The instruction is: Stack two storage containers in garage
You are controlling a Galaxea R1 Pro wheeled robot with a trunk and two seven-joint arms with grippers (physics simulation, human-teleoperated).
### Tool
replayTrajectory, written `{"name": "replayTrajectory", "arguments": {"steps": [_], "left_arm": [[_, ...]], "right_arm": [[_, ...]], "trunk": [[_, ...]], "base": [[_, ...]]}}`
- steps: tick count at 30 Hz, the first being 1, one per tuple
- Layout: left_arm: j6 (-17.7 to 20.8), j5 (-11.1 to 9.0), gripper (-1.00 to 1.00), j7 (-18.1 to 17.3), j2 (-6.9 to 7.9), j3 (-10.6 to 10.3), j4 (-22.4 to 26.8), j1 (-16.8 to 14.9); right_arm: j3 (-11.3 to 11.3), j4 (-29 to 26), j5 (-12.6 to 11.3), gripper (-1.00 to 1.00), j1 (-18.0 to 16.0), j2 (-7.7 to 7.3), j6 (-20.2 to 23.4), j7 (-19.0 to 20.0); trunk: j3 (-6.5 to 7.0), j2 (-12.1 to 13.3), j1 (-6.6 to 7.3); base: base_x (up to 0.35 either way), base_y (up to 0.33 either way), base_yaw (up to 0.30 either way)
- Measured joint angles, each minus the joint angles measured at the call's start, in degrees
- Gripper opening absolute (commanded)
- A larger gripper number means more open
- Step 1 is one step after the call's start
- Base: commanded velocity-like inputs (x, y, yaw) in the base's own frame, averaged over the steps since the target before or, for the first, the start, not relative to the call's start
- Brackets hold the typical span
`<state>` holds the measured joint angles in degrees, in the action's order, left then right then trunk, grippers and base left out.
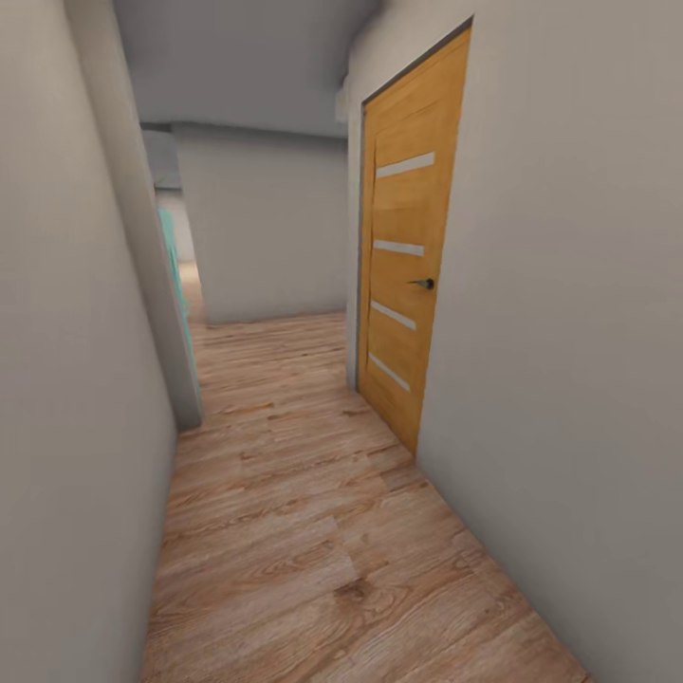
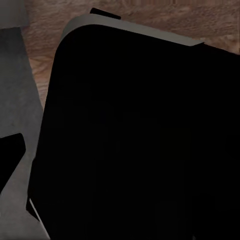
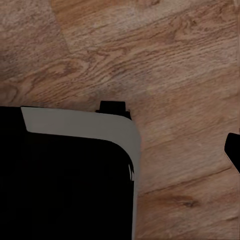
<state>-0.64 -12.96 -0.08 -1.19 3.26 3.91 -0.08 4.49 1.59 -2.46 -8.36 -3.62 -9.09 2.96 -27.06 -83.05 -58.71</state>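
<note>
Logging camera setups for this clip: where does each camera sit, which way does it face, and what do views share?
Head view: on the robot's head, facing forward down a corridor past an orange wooden door with pale glass strips.
Left wrist view: near the left gripper, looking down onto the robot's black, grey-edged base.
Right wrist view: near the right gripper, looking down at that base's corner.
All share the light wood-plank floor.

A narrow corridor of wood-plank floor [image 1: 304, 531] runs open ahead between grey walls [image 1: 57, 379]; a shut wooden door [image 1: 408, 256] lines the right side.
</note>
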Motion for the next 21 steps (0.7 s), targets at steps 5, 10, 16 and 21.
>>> {"name": "replayTrajectory", "arguments": {"steps": [5,10,16,21], "left_arm": [[0.0,-0.02,1.0,0.0,0.12,0.07,0.01,0.0],[0.0,-0.09,1.0,0.0,0.23,0.11,0.0,0.0],[0.0,-0.1,1.0,0.06,0.24,0.15,0.01,0.0],[0.0,-0.16,1.0,0.06,0.31,0.18,-0.02,0.0]], "right_arm": [[0.12,0.0,0.12,1.0,0.0,-0.03,0.01,-0.03],[0.17,0.0,0.08,1.0,0.0,-0.06,0.23,0.03],[0.25,0.0,0.16,1.0,0.0,-0.06,0.58,-0.01],[0.24,0.0,0.19,1.0,0.0,-0.06,0.37,0.0]], "trunk": [[0.0,0.0,0.01],[0.0,0.0,0.01],[0.0,0.0,0.01],[0.0,0.0,0.01]], "base": [[0.279,-0.075,0.003],[0.304,-0.087,0.0],[0.306,-0.088,0.0],[0.306,-0.088,0.0]]}}
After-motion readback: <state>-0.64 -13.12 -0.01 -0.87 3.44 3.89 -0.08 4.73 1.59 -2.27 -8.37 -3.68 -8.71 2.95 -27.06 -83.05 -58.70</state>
